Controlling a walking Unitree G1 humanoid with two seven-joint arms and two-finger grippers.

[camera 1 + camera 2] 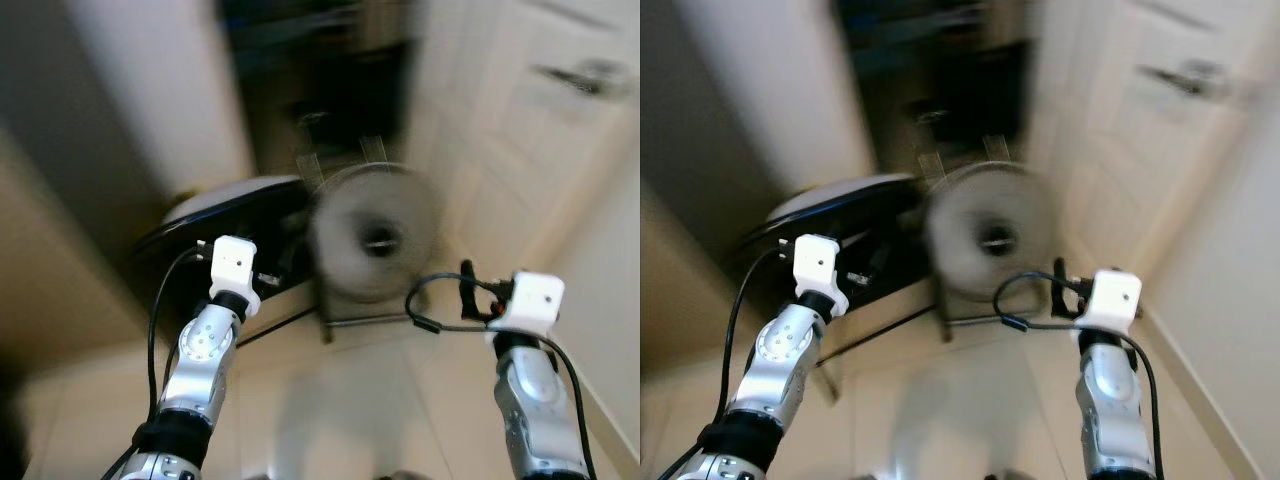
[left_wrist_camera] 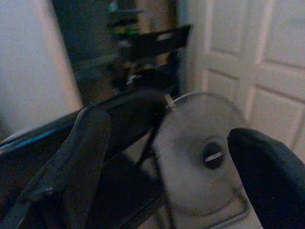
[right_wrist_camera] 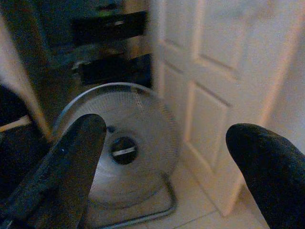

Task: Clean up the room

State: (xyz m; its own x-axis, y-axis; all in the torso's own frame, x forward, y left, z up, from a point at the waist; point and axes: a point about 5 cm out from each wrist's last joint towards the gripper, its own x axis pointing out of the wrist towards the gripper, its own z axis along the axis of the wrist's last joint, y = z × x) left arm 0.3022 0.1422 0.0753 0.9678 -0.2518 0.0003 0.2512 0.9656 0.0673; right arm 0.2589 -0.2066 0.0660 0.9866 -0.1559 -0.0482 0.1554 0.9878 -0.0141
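My head views were very blurry. In the middle of the frame I saw a round grey floor fan with a wire cage and a dark hub (image 1: 375,240), standing on the pale tiled floor (image 1: 330,400) on a thin metal foot. It was the nearest thing to tidy that I could pick out. A white panelled door (image 3: 214,81) stood just beside the fan, at the right of the frame. A dark, long curved thing (image 1: 215,225) lay beside the fan at the left of the frame; I could not tell what it was. Behind the fan was a dark open space with shelves (image 3: 107,28).

Both silver arms were held up in front of me. My left gripper (image 2: 167,167) had its black fingers (image 2: 71,162) spread wide with nothing between them. My right gripper (image 3: 164,171) was spread wide too, holding nothing, and pointed at the fan.
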